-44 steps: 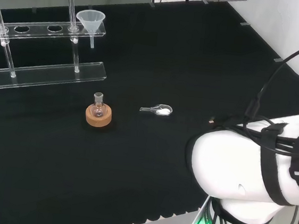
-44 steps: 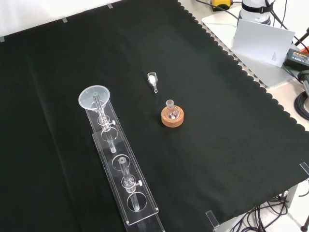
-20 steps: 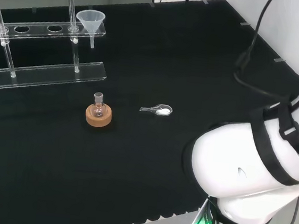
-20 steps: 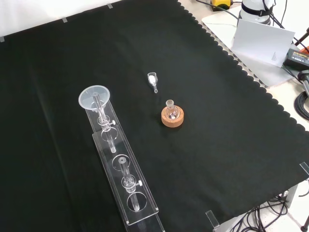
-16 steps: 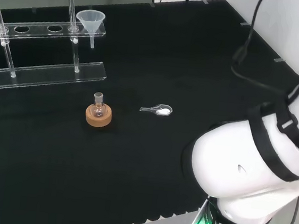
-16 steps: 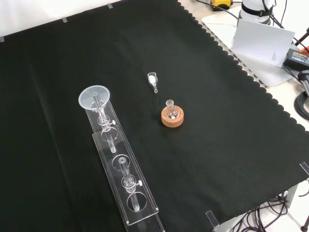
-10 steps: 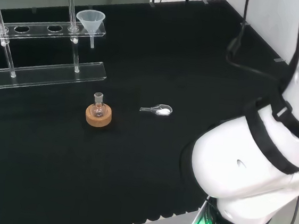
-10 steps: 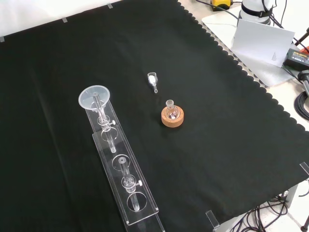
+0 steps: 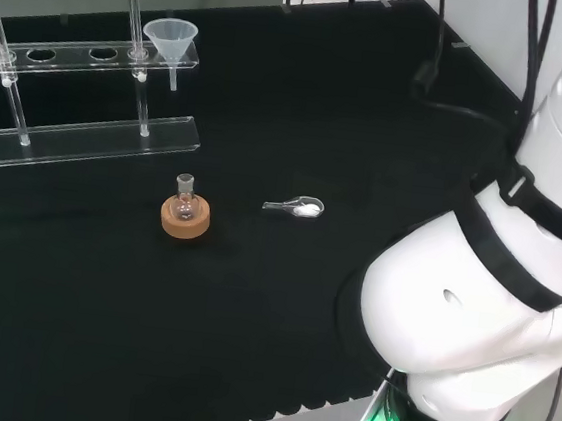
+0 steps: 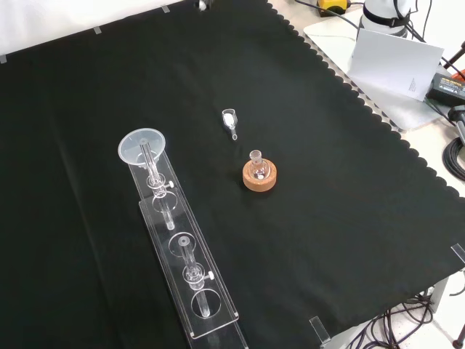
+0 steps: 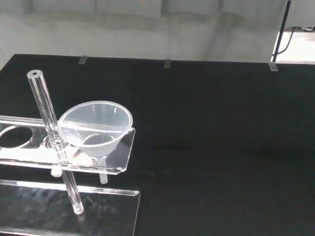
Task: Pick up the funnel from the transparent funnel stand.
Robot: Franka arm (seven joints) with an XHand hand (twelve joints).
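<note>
A clear funnel (image 9: 171, 36) sits in the end hole of the transparent stand's (image 9: 78, 134) upper shelf, its stem pointing down. In the front view the funnel (image 10: 142, 145) is at the upper end of the long stand (image 10: 182, 269). The wrist view looks at the funnel (image 11: 96, 127) from a distance, in the stand's (image 11: 113, 162) shelf beside an upright clear rod. A small white part at the front view's top edge (image 10: 202, 4) may belong to the hand; its state cannot be seen. Nothing touches the funnel.
A small round flask on a cork ring (image 9: 184, 210) stands in the middle of the cloth, seen also in the front view as flask and ring (image 10: 259, 174). A little scoop with white powder (image 9: 296, 207) lies beside it. The arm's white links (image 9: 493, 293) stand at the head view's right.
The arm's white links have swung up and turned in the head view. A small white part has come in at the front view's top edge. The ware has not moved.
</note>
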